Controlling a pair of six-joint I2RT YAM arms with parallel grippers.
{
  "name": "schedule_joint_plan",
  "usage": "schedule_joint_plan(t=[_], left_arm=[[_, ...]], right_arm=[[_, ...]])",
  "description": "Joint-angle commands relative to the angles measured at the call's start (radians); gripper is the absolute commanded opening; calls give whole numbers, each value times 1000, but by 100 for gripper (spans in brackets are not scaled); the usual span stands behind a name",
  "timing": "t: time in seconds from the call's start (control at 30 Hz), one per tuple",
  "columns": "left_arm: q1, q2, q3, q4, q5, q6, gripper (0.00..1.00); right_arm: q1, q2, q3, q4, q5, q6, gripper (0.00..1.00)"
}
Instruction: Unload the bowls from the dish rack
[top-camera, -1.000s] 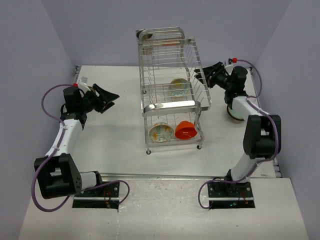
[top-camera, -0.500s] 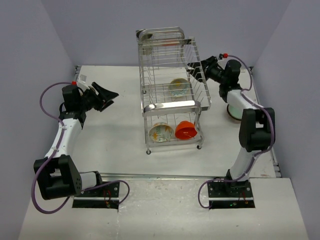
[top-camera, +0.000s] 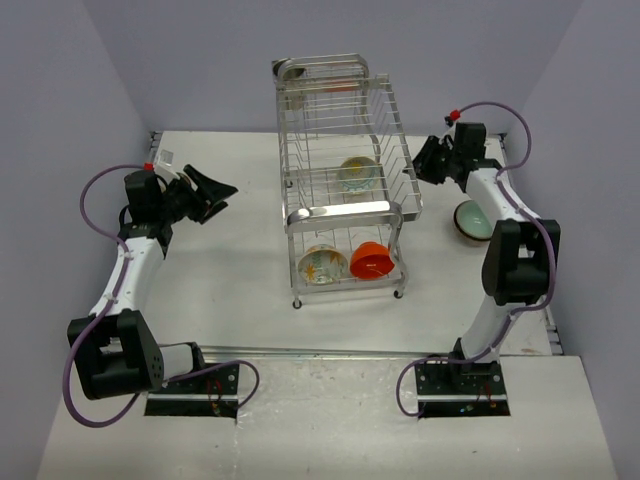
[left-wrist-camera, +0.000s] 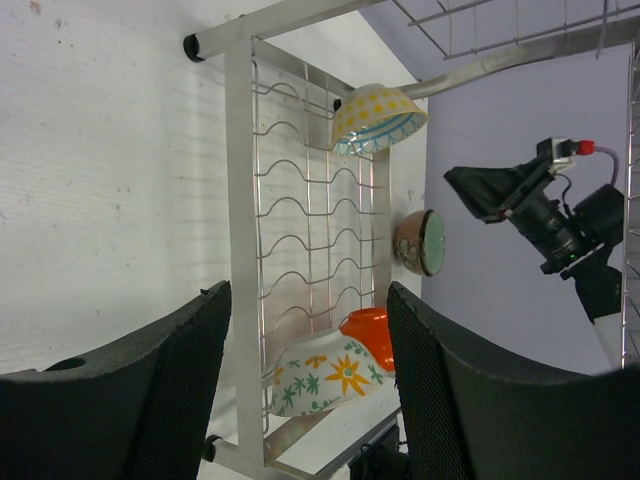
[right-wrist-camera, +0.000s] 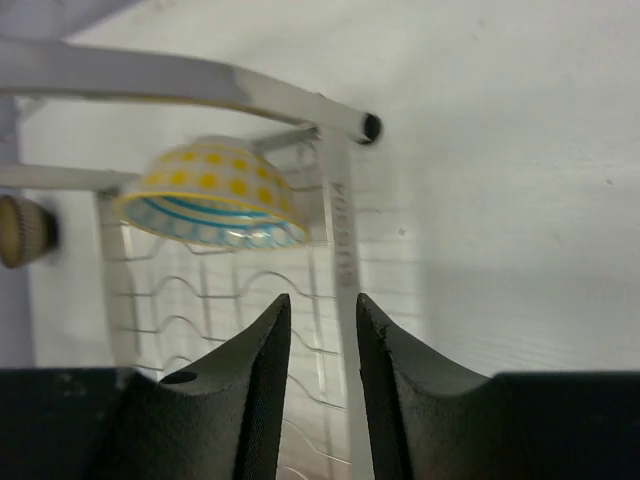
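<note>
The chrome wire dish rack (top-camera: 345, 205) stands mid-table. A yellow-dotted bowl with blue bands (top-camera: 357, 173) sits at the back of its lower tier. A pale flower-patterned bowl (top-camera: 322, 264) and an orange-red bowl (top-camera: 371, 260) sit on the lower tier. A brown bowl with a green inside (top-camera: 473, 220) rests on the table to the right of the rack. My left gripper (top-camera: 220, 191) is open and empty, left of the rack. My right gripper (top-camera: 424, 160) is narrowly open and empty, beside the rack's right side. The right wrist view shows the dotted bowl (right-wrist-camera: 210, 205) ahead of that gripper (right-wrist-camera: 322, 305).
The left wrist view shows the rack (left-wrist-camera: 240, 200), all four bowls and the right arm (left-wrist-camera: 545, 215) beyond my left gripper (left-wrist-camera: 308, 295). Grey walls close in the table at the back and both sides. The rack's top basket (top-camera: 322, 75) rises high.
My right gripper had reached in toward the rack's upper right and has now drawn back right and lower. Its arm no longer covers the brown-green bowl. The left arm has barely moved.
</note>
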Motion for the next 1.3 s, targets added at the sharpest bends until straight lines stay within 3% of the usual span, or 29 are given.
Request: schedule_joint_plan(t=[0.0,0.5,1.07,1.27], left_arm=[[-4,-6,-5,30,15,31,65],[-4,6,-8,44,20,28,65],[-4,28,-8,56,26,29,65],[-4,28,-2,50,27,34,65]], right_arm=[[4,6,-19,-110,149,-287,34],[8,-31,-13,-91,169,-428,37],[37,-127,-178,332,5,-589,40],[36,-88,-162,381,-73,-612,40]])
